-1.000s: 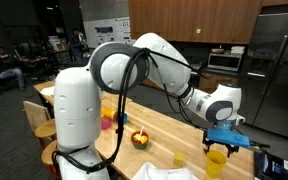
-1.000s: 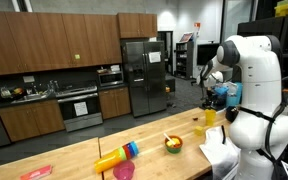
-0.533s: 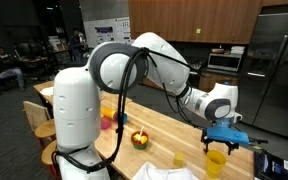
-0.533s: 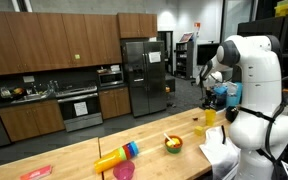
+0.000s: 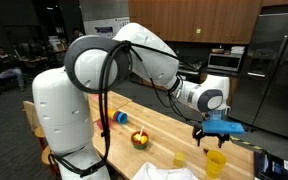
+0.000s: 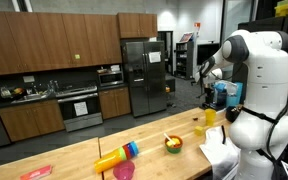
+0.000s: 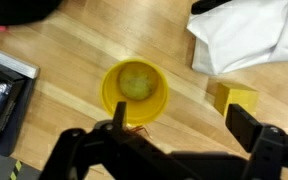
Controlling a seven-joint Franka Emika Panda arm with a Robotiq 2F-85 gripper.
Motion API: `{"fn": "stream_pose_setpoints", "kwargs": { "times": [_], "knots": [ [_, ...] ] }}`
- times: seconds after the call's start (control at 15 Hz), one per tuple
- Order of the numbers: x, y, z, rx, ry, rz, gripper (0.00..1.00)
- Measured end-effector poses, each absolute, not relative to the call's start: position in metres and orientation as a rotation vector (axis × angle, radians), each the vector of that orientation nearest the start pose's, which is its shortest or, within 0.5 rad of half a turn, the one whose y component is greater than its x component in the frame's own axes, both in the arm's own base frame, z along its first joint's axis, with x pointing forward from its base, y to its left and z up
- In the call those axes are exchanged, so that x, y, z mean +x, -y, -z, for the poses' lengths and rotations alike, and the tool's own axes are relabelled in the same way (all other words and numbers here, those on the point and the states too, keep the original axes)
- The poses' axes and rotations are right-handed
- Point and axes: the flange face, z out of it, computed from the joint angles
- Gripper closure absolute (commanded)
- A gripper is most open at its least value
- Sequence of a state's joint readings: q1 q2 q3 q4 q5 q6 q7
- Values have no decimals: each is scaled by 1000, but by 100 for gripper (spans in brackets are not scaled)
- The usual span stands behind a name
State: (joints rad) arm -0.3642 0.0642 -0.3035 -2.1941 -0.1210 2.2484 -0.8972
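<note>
A yellow cup point(image 7: 134, 90) stands upright on the wooden table with a pale yellow-green ball point(image 7: 135, 82) lying inside it. My gripper point(image 7: 184, 125) hangs just above and beside the cup, open, with nothing between its fingers. One finger point(image 7: 119, 120) sits over the cup's near rim, the other point(image 7: 250, 126) near a small yellow block point(image 7: 234, 100). In both exterior views the gripper point(image 5: 212, 130) point(image 6: 216, 97) hovers a little above the cup point(image 5: 216, 162) point(image 6: 210, 116), apart from it. The block point(image 5: 180, 159) lies on the table beside the cup.
A white cloth point(image 7: 249, 35) lies past the block. A black device point(image 7: 4, 90) sits by the cup at the table edge. A bowl of fruit point(image 5: 140, 139) point(image 6: 172, 144), stacked coloured cups point(image 6: 117, 158) and a pink cup point(image 6: 123, 171) stand further along the table.
The jaws have opened wide and the gripper has risen a little off the yellow cup. The arm's upper links have swung round in an exterior view.
</note>
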Motion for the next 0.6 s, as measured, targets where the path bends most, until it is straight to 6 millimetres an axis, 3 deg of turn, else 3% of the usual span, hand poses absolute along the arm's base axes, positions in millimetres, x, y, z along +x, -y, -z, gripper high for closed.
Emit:
{"fn": "stream_pose_setpoints", "kwargs": {
  "times": [0.4, 0.6],
  "knots": [
    [383, 308, -376, -3126, 642, -175, 0],
    [377, 305, -376, -3122, 647, -174, 0]
  ]
}}
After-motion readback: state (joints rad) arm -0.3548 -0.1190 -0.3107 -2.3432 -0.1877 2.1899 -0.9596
